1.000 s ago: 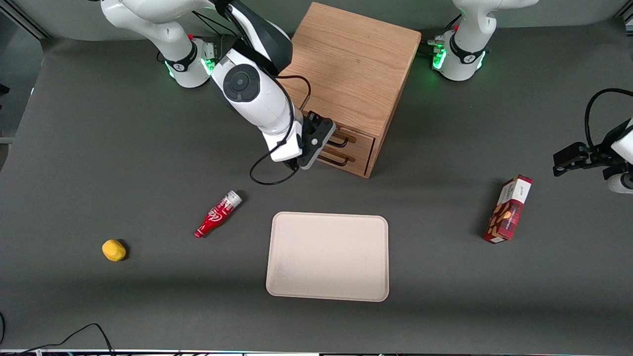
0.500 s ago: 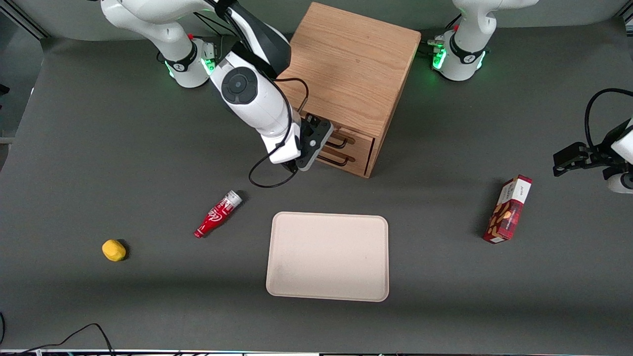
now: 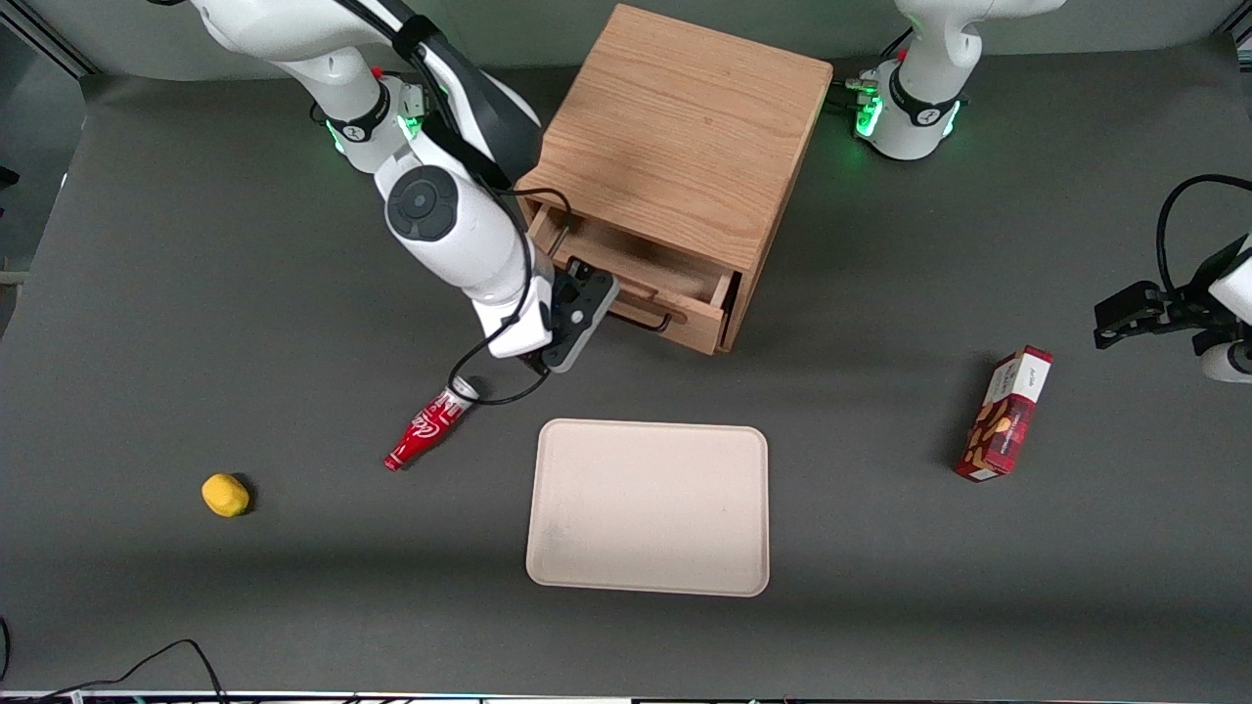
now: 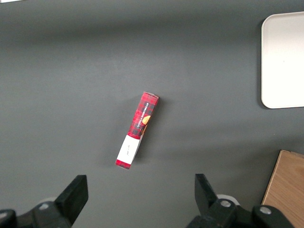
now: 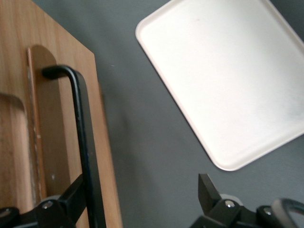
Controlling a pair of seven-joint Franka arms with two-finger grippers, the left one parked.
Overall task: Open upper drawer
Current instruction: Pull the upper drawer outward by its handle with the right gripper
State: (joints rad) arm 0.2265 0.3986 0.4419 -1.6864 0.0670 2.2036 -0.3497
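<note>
The upper drawer (image 3: 641, 274) stands pulled out of the oak cabinet (image 3: 685, 137), its shallow light-wood tray exposed and bare inside, its front panel toward the front camera and angled toward the working arm's end of the table. Its thin black wire handle (image 5: 83, 137) runs along the drawer front. In the front view the lower drawer's handle (image 3: 646, 321) is hidden by the pulled-out front.

The gripper (image 3: 577, 311) sits right at the end of the drawer front nearest the working arm, just off the cabinet's corner and well above the table. In the right wrist view its fingers (image 5: 78, 192) stand apart – 1 black fingertip lies against the handle bar on the drawer-front side, the other hangs well clear over the grey tabletop, so the jaws are spread and clamp nothing. The handle bar passes beside that 1 finger rather than being squeezed between the 2.

Nearer the front camera than the gripper lies a small red bottle (image 3: 430, 423) on its side, its base end close to the arm's looping cable (image 3: 489, 391). A cream tray (image 3: 648, 506) rests flat on the table (image 3: 196, 293), nearer the camera than the cabinet. A yellow lump (image 3: 225, 495) sits toward the working arm's end – and a red snack box (image 3: 1005, 415) toward the parked arm's end.
</note>
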